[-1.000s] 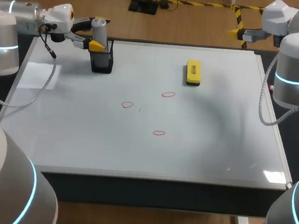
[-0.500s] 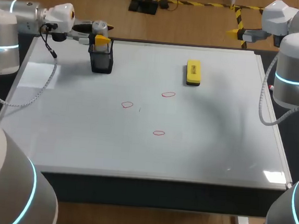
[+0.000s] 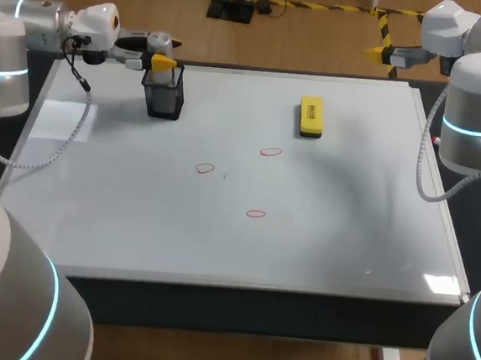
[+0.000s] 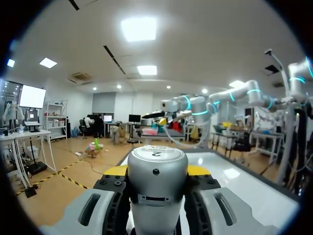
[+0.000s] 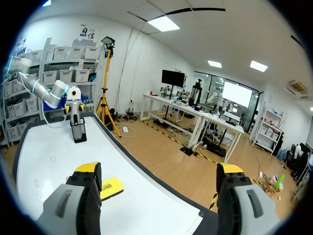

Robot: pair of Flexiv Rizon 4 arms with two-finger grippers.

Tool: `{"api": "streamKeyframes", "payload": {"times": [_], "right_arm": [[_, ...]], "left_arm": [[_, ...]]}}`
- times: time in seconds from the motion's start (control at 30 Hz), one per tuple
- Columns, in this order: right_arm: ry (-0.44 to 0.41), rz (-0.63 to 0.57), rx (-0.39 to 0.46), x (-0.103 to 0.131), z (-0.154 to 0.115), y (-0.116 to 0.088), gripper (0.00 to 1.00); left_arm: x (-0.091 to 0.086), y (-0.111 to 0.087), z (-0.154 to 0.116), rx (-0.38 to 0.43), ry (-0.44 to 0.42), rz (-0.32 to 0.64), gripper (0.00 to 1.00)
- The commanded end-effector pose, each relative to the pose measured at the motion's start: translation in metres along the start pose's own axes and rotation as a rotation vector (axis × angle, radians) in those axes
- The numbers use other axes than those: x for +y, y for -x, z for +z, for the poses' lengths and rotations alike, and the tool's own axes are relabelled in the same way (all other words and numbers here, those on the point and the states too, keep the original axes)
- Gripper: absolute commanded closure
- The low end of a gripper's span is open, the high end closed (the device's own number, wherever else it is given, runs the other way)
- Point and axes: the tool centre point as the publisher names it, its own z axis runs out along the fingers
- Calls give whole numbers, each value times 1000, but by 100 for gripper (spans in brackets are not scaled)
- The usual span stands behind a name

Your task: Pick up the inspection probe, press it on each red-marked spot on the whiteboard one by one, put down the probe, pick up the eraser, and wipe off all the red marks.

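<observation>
The grey cylindrical probe [image 3: 159, 45] stands in a black holder [image 3: 164, 99] at the whiteboard's [image 3: 329, 230] far left. My left gripper [image 3: 155, 55] is shut on the probe's upper end; in the left wrist view the probe [image 4: 157, 188] fills the space between the fingers [image 4: 115, 171]. Three red marks [image 3: 204, 168] [image 3: 270, 151] [image 3: 255, 213] lie mid-board. The yellow eraser [image 3: 311, 117] lies flat at the far middle-right. My right gripper [image 3: 383, 52] hangs open off the far right corner; in its wrist view the eraser [image 5: 111, 187] shows beside one finger [image 5: 87, 172].
The whiteboard covers nearly the whole table, with dark edges at its rim [image 3: 214, 285]. From the right wrist view the holder [image 5: 78, 132] and my left arm [image 5: 41, 90] stand at the board's far end.
My left gripper's fingers have closed from wide open onto the probe in the holder. The right arm, eraser and marks have not moved.
</observation>
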Motion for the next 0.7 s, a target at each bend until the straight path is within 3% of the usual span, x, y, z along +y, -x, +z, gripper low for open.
{"api": "streamKeyframes", "payload": {"times": [0.03,0.37,0.7], "right_arm": [[0,0,1,0,0,0,0],[0,0,1,0,0,0,0],[0,0,1,0,0,0,0]], "left_arm": [[-3,3,-1,10,2,5,100],[-17,4,-3,16,1,28,100],[-46,-2,0,14,4,60,100]]}}
